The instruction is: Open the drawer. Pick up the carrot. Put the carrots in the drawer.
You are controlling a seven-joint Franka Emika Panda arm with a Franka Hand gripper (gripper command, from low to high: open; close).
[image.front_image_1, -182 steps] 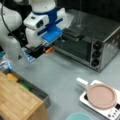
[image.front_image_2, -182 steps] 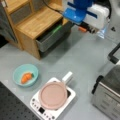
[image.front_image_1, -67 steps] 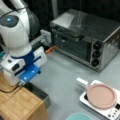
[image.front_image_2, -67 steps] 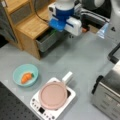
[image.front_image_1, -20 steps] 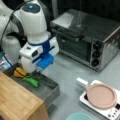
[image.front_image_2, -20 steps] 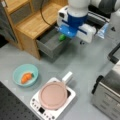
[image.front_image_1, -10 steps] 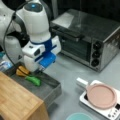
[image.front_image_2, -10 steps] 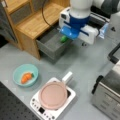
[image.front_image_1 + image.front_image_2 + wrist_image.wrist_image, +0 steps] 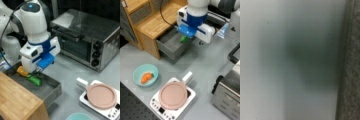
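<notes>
Grey drawer (image 9: 171,47) open; orange carrot (image 9: 146,77) in teal bowl (image 9: 137,71).

Pale grey surface (image 9: 270,62); dark shadow mid-frame; speckled strip (image 9: 352,75) at right

The white arm bends down from a front view's top, with its blue and white wrist block tilted. The gripper (image 9: 37,72) points downward below this block, and in a front view the gripper (image 9: 185,37) is mostly covered by the wrist. The wrist view does not show the fingers.
</notes>
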